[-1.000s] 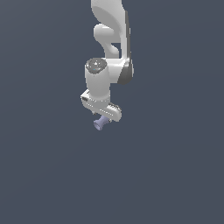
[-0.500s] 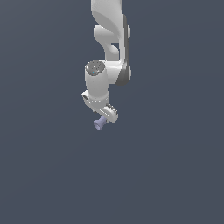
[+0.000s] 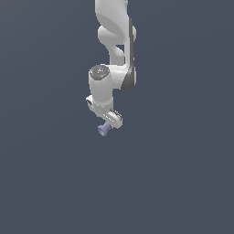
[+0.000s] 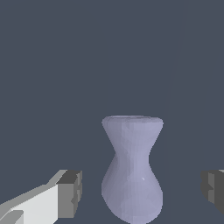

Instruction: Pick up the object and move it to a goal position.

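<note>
Now the claw (image 3: 109,122) sits spread open, fingers (image 4: 70,192) clear of the lavender object (image 4: 132,168) standing between them, flared end on the far side.

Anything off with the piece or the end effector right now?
Nothing looks damaged or spilled. The lavender object lies between the end effector's fingers, with clear gaps on both sides, so it is not gripped. In the exterior view it sits at the end effector's tip.
</note>
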